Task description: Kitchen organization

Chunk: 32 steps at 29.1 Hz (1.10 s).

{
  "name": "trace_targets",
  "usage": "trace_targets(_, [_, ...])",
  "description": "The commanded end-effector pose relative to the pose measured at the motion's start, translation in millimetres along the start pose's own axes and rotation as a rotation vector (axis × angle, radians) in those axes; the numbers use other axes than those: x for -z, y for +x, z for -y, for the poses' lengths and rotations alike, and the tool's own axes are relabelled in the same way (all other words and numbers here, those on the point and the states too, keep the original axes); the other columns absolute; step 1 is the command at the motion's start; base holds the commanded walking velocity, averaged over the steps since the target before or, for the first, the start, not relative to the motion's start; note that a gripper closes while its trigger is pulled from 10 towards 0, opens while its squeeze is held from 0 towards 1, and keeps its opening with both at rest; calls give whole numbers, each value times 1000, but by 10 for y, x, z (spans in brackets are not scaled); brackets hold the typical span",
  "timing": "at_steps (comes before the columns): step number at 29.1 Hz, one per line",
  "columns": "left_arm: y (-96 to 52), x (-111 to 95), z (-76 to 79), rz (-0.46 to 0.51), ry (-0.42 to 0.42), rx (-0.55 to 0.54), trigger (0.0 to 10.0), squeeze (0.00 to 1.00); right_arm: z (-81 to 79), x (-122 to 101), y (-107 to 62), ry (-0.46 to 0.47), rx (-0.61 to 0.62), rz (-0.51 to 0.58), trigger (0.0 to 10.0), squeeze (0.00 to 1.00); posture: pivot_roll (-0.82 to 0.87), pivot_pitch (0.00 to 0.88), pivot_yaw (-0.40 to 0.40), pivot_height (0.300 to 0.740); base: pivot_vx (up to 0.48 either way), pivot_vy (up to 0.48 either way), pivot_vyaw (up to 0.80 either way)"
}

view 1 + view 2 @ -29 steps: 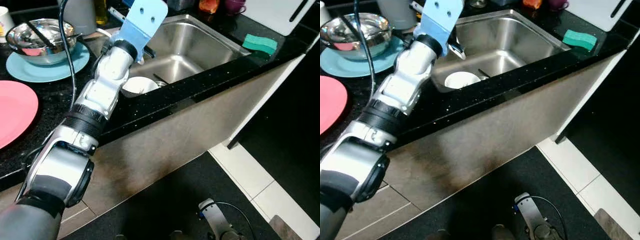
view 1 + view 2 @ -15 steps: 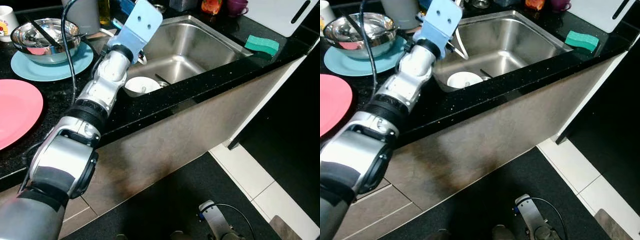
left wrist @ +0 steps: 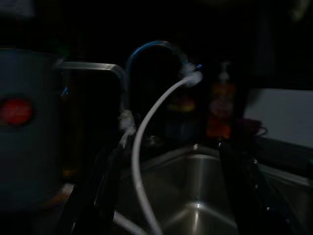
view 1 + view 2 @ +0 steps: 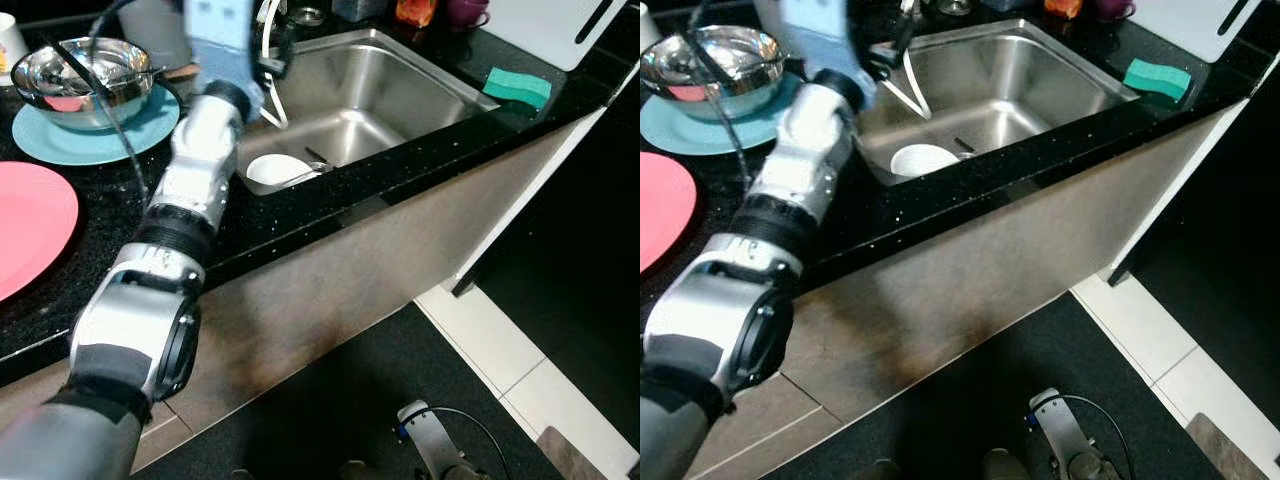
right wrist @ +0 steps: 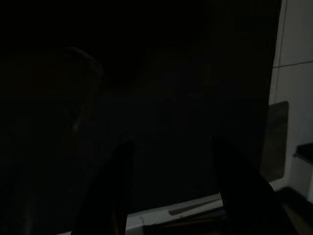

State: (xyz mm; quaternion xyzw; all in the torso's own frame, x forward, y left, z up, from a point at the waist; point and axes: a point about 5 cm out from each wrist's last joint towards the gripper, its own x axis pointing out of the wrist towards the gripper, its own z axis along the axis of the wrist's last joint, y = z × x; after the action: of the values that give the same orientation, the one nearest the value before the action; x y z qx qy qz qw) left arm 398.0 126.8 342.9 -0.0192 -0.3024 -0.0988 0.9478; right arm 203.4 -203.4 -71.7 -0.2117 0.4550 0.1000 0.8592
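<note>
Hidden: left gripper (image 3: 166, 196) tips blurring in head views; faucet base sitting in dark.
Left fingers (image 3: 105, 191): spreading apart, gripping nothing, framing thin white hose (image 3: 146, 132).
White round bowl (image 4: 277, 170): lying in stainless steel sink (image 4: 400, 85), well below fingers.
Right gripper (image 5: 171, 196): hanging idle, fingers parting in shade.

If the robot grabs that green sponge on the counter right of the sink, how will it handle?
The green sponge looks like a soft foam block, so it would probably squash under the fingers and weigh little. It lies flat on the black counter, so rolling seems unlikely. It sits close to the counter's edge, so a push might slide it off.
</note>
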Motion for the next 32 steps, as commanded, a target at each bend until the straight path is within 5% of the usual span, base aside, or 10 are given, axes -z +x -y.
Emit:
trace_targets(1, [-166, 2, -185, 1, -67, -89, 10000, 0, -47, 59, -9, 24, -38, -2, 10000, 0, -49, 194, -39, 740, 0, 0, 0])
trace_targets(4, [-377, -36, -309, 12, -79, -130, 10000, 0, -42, 43, -8, -7, -45, 2, 10000, 0, -32, 194, -46, 740, 0, 0, 738])
trace_targets(7, [-409, -40, -324, 12, -80, -133, 10000, 0, -39, 42, -8, -9, -46, 2, 10000, 0, -32, 194, -46, 740, 0, 0, 738])
trace_targets(12, [-801, -46, -508, -37, -98, -230, 10000, 0, -23, 36, -9, -18, -53, 3, 10000, 0, 1, 195, -60, 740, 0, 0, 738])
trace_targets(25, [-1061, -187, -634, -89, -85, -359, 10000, 0, -12, 19, -9, -24, -70, 12, 10000, 0, 11, 192, -74, 740, 0, 0, 738])
trace_targets(32, [-1197, -141, -775, -144, -249, -504, 10000, 0, -11, 21, -10, -30, -84, 7, 10000, 0, 14, 192, -80, 740, 0, 0, 738])
